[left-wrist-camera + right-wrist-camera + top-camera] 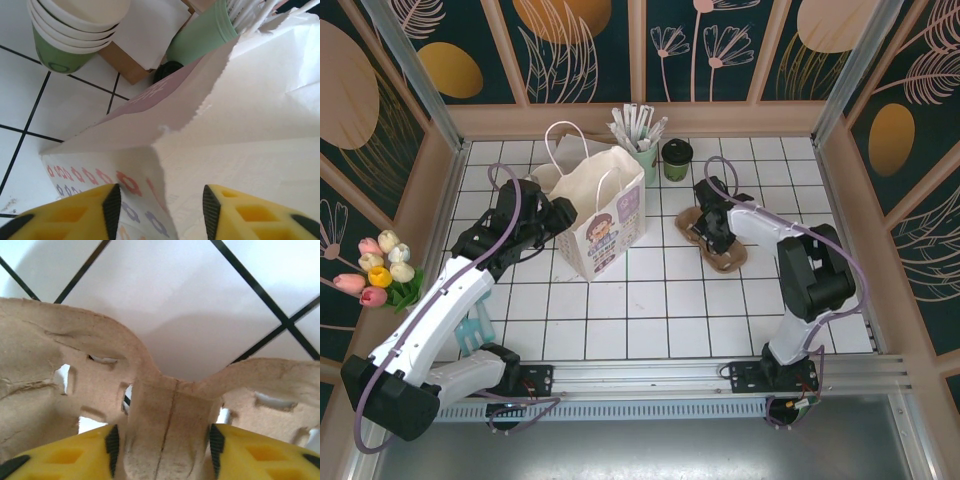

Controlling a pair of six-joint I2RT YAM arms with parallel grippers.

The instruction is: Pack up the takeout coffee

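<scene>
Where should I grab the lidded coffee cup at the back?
Grip the coffee cup by its green side wall, below the black lid, probably coming from the right: it stands upright, and the mint stick holder crowds its left side.

White tiled table top [650, 310], thin dark lines between tiles. Dark green walls [730, 60], big leaf and flower pictures. Wood frame [520, 120] around. Bright light.

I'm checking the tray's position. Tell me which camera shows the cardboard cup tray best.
Top external: the cardboard cup tray shows nearly whole, the right gripper over its middle. The right wrist view shows its middle ridge close up between the fingers.
</scene>
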